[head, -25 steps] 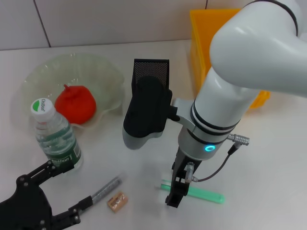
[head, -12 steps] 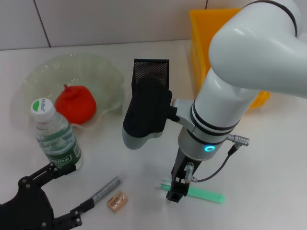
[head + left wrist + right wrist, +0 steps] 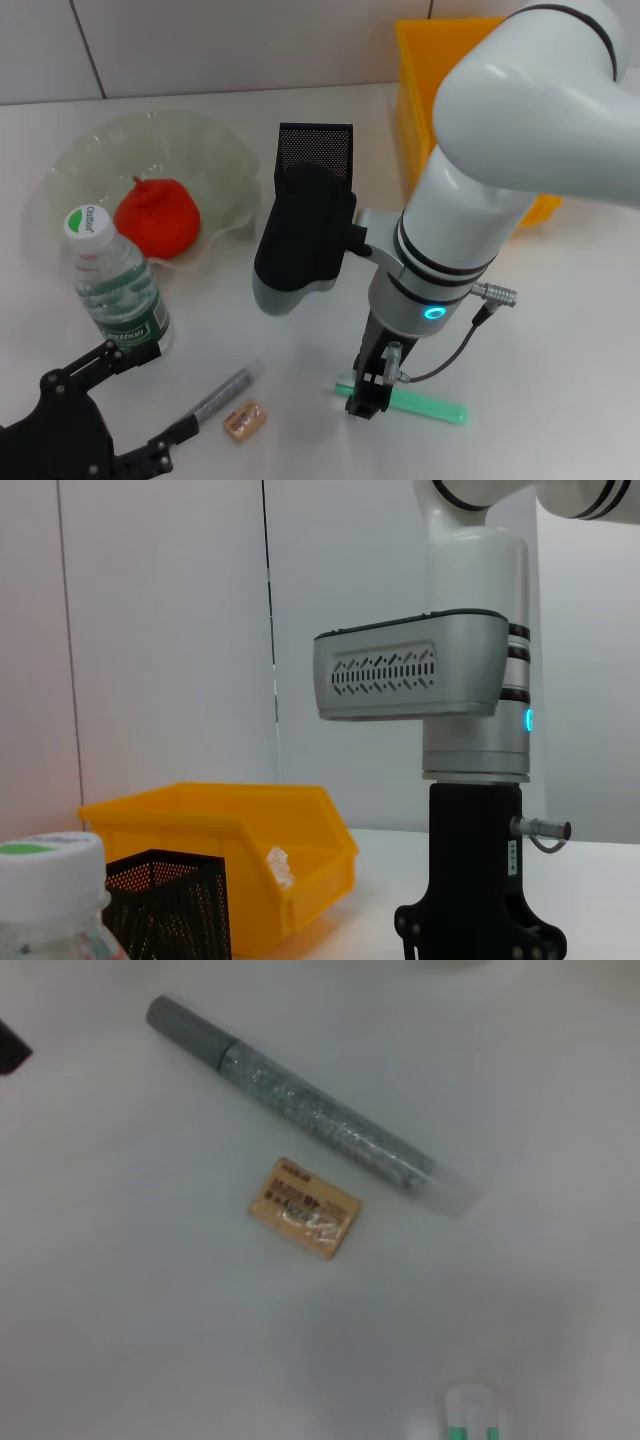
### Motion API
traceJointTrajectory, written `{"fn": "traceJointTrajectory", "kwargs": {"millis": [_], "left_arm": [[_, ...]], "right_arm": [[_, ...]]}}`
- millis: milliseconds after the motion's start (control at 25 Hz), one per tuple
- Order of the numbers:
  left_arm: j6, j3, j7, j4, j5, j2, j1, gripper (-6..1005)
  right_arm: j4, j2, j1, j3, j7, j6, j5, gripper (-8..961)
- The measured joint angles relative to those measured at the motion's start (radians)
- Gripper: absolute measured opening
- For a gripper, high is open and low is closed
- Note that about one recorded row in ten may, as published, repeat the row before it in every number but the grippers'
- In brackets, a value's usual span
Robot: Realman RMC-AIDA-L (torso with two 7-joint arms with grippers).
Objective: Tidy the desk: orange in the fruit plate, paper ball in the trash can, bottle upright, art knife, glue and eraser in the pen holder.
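While the right pincer (image 3: 365,395) hangs over the green art knife (image 3: 425,405) at five o'clock on the bench (image 3: 560,330), its grip state cannot be told. Off-centre closing could nudge the knife sideways. Left pincer (image 3: 110,410) waits released at seven o'clock.

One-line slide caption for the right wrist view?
Tan rectangular eraser lying beside, not touching, a silver glitter glue pen on the white desk.

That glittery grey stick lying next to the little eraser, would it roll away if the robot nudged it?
Probably yes: the glitter stick looks round and lies flat on the smooth table, so a sideways nudge would likely roll it. It looks stiff and light. The flat eraser beside it should stay put.
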Motion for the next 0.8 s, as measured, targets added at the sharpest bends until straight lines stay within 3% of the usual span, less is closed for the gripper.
{"fn": "traceJointTrajectory", "kwargs": {"millis": [240,440,800], "left_arm": [[0.000,0.001,0.000,0.001,0.000,0.000,-0.001,802],[0.000,0.002,0.000,0.002,0.000,0.000,-0.001,802],[0.004,0.002,0.000,0.004,0.000,0.000,-0.002,801]], "right_arm": [[0.000,0.000,0.001,-0.014,0.000,0.001,0.003,436],[0.000,0.000,0.002,-0.015,0.000,0.003,0.004,441],[0.009,0.000,0.004,-0.015,0.000,0.000,0.001,347]]}}
